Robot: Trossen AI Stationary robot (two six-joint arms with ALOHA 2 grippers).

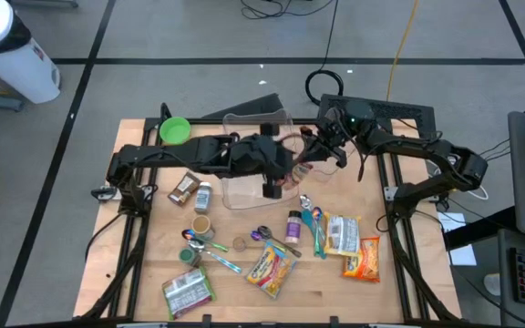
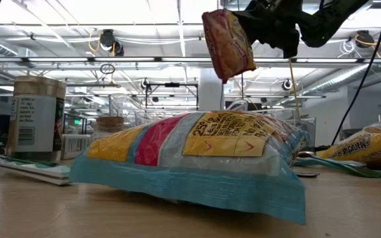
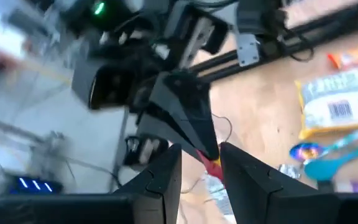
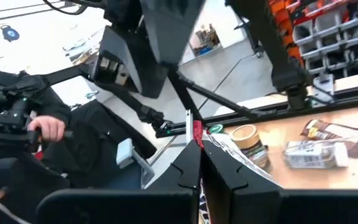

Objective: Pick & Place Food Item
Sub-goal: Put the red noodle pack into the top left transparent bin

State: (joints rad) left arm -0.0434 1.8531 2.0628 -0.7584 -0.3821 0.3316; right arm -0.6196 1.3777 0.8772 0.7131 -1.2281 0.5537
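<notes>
Here the red snack packet hangs pinched between the right fingers, left fingers narrowly parted.

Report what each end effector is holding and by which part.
The right end effector pinches the red snack packet by its top edge, hanging in the air. The left end effector stands open around it, not gripping.

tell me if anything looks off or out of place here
A red snack packet hangs tilted in mid-air above the table, pinched by the right pincer with the left pincer open beside it. Otherwise nothing looks spilled or damaged.
</notes>
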